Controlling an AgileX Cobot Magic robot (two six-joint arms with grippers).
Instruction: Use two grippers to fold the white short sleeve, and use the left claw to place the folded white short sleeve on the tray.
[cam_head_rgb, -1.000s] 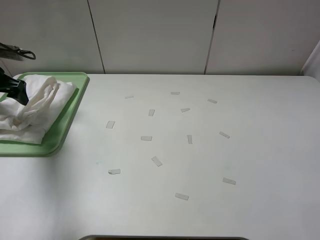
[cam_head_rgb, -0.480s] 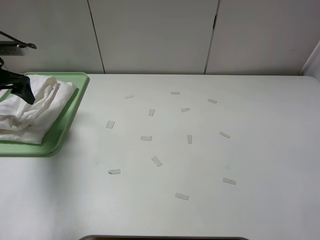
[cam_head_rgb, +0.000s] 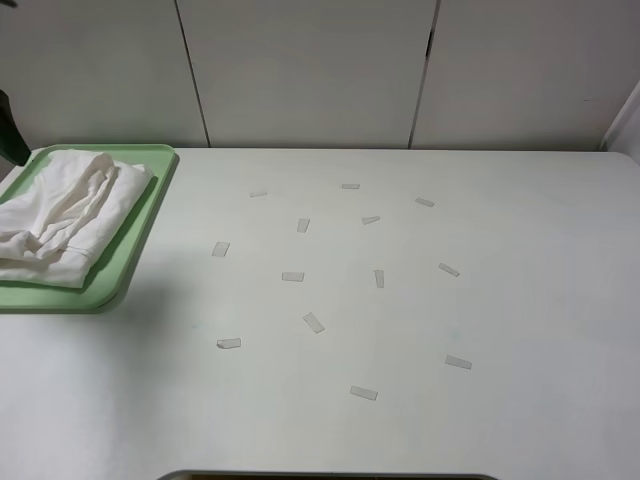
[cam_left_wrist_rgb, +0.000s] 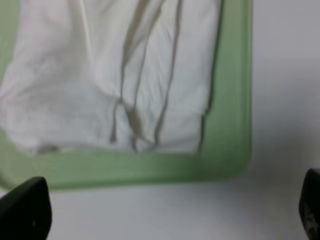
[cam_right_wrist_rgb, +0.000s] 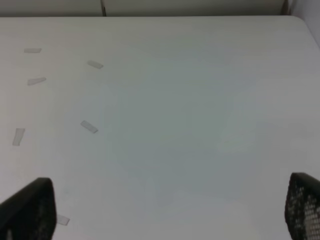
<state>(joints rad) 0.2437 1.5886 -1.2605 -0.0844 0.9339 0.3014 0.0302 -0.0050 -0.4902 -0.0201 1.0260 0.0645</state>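
At the far left of the high view, the white shirt (cam_head_rgb: 62, 215) lies folded and rumpled on the green tray (cam_head_rgb: 140, 245), whose left end is cut off by the frame. My left pincer (cam_left_wrist_rgb: 165, 215) hangs above it with its fingers (cam_left_wrist_rgb: 25, 212) spread wide, holding nothing; only a dark sliver of that arm (cam_head_rgb: 10, 130) shows at the upper left edge. Pale tape strips (cam_head_rgb: 313, 322) are scattered over the white table (cam_head_rgb: 500, 430) through the middle. My right pincer (cam_right_wrist_rgb: 165, 210) stands wide and empty above bare table, out of the high view.
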